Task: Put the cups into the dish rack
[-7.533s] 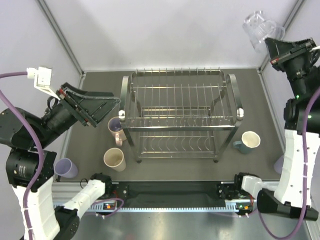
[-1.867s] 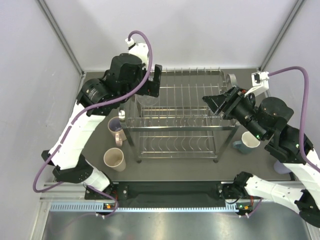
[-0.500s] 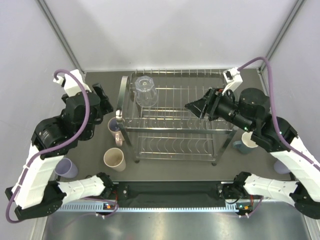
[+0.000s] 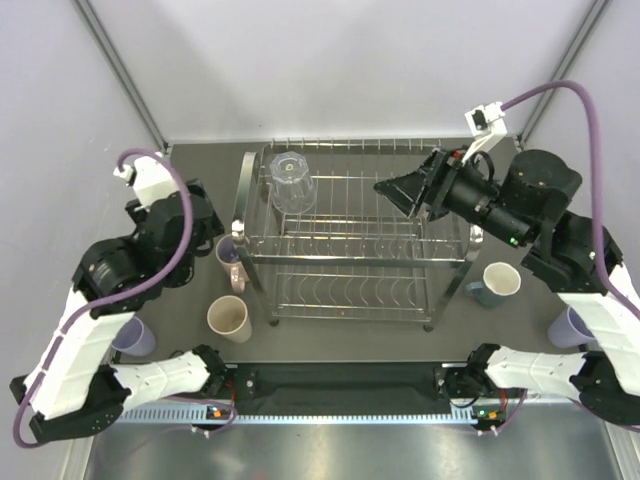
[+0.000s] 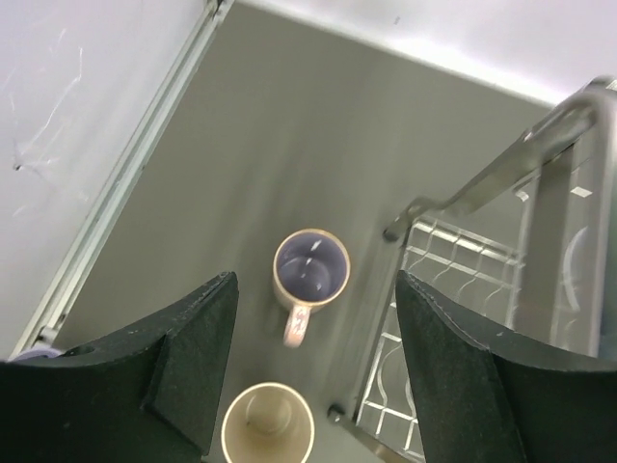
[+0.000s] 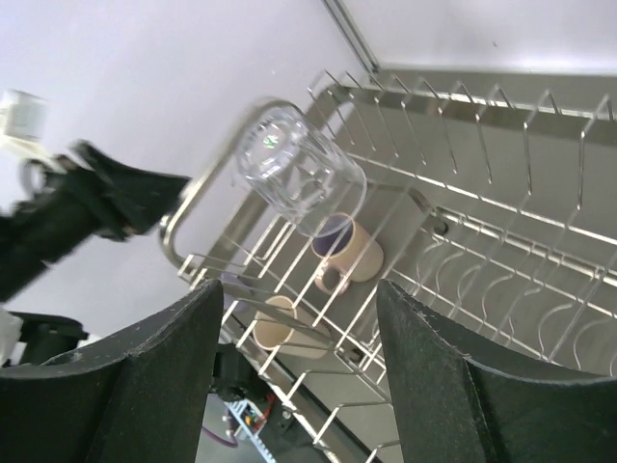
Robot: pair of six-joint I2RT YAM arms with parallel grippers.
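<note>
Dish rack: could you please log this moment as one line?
clear glass inverted on dish rack; left fingers open; right fingers open

Clear glass (image 4: 290, 182) blocks the dish rack's (image 4: 360, 258) top-left corner; rightward lies open.

- Table (image 4: 350, 342): dark grey matte top; fills the floor of the enclosure from wall to wall
- Back wall (image 4: 330, 70): plain white panel; meets the table along a straight far edge
- Left wall (image 4: 60, 110) and right wall (image 4: 625, 60): the same pale panels, faintly lavender
- Left post (image 4: 120, 72) and right post (image 4: 581, 40): aluminium frame members rising from the two far corners
- Near rail (image 4: 340, 414): light metal strip with a fine toothed edge; brushed metal surface (image 4: 330, 455) beyond it
- Lighting: even and diffuse; shadows on the table are soft
</note>
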